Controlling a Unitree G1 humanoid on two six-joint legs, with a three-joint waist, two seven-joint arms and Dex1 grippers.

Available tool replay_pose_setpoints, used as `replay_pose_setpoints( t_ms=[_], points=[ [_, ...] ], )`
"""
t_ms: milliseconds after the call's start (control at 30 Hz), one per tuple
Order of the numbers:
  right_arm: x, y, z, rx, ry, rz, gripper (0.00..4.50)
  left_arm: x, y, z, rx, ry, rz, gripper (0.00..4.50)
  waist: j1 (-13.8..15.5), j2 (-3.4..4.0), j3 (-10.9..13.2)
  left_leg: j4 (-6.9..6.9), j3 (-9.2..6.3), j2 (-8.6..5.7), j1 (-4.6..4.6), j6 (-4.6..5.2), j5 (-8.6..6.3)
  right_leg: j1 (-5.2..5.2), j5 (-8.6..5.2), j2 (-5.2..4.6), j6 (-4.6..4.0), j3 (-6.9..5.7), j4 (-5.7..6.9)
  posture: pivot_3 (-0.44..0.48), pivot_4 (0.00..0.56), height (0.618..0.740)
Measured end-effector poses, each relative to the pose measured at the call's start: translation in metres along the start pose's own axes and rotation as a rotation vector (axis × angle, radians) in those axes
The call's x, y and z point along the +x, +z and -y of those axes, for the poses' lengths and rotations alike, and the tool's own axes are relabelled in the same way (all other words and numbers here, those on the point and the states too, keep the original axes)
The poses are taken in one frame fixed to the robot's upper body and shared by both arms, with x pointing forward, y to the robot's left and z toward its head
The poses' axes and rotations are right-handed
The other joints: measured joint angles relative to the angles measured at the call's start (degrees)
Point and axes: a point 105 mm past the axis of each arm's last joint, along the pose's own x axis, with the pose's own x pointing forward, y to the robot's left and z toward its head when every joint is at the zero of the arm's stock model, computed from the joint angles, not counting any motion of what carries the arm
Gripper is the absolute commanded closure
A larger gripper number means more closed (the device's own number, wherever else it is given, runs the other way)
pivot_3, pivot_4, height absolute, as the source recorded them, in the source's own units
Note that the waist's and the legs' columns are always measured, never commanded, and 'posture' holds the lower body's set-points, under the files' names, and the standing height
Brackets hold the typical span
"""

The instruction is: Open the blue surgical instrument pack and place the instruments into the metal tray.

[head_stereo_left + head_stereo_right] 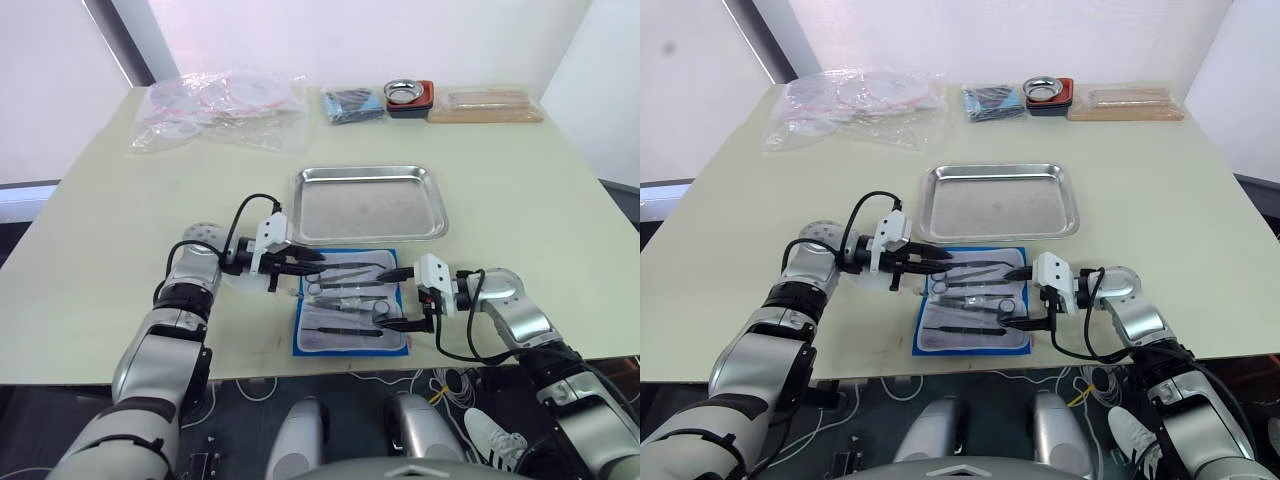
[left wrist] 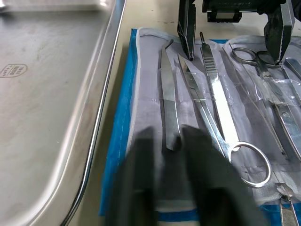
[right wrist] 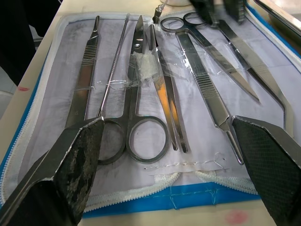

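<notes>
You are working over a pale cream table [image 1: 90, 250] set against white walls, with the head camera looking down across both arms. Your left gripper [image 1: 305, 262] is reaching in from the pack's left end, its black fingers [image 2: 141, 188] nearly closed around the blunt end of a bent-tipped tweezer-like tool lying in the row nearest the tray — whether they are actually pinching it, I cannot tell. Your right gripper [image 1: 397, 298] is sitting at the pack's right end with its fingers [image 3: 70, 174] spread wide, holding nothing, straddling the ring handles of the scissors. Between the two, the blue surgical instrument pack [image 1: 300, 340] is lying unfolded and flat near the table's front edge, pale lining up, and the instruments [image 3: 141, 94] are lying side by side on that lining — scissors, straight tweezers and a thin probe, some held under a strip of clear tape. Just beyond the pack the metal tray [image 1: 368, 203] is sitting with nothing in it. Along the far edge are lying clear plastic bags [image 1: 215, 105], a darker blue packet [image 1: 352, 104], a small metal bowl in a red holder [image 1: 408, 95] and a tan wrapped pack [image 1: 487, 104].
</notes>
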Motion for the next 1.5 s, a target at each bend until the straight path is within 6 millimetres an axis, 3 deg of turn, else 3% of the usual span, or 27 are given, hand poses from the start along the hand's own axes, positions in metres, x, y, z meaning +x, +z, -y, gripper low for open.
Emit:
replay_pose_setpoints(
  t_ms=[600,700,800,1500],
  points=[
    [0.0007,0.0001,0.0007,0.001,-0.009,0.003,0.00,0.0054,-0.0038,-0.0029,0.018,-0.015,-0.084,2.24,0.0,0.04,-0.1,-0.01,-0.02,0.01,0.02,0.00,0.00,0.00,-0.02,0.02,-0.04,-0.01,0.00,0.000,0.150,0.740],
    [0.0008,0.0000,0.0007,0.002,-0.010,0.003,0.00,0.0064,-0.0038,-0.0033,0.011,-0.013,-0.084,3.00,0.0,0.04,-0.1,-0.01,-0.02,0.01,0.02,0.00,0.00,0.00,-0.04,0.02,-0.06,-0.01,0.00,0.000,0.150,0.740],
    [0.0010,0.0002,0.0007,0.002,-0.011,0.004,0.00,0.0073,-0.0050,-0.0025,-0.002,-0.020,-0.091,4.46,0.0,0.04,-0.1,-0.02,-0.02,0.01,0.02,0.00,0.00,0.00,-0.03,0.02,-0.05,-0.01,0.00,0.000,0.150,0.740],
    [0.0018,-0.0011,0.0007,0.018,-0.003,-0.012,0.00,0.0020,0.0033,0.0000,0.010,-0.017,-0.118,4.46,-0.1,0.03,-0.1,-0.03,-0.02,0.03,0.00,0.00,0.00,-0.01,-0.09,0.02,-0.15,0.00,-0.02,0.000,0.150,0.740]
  ],
)
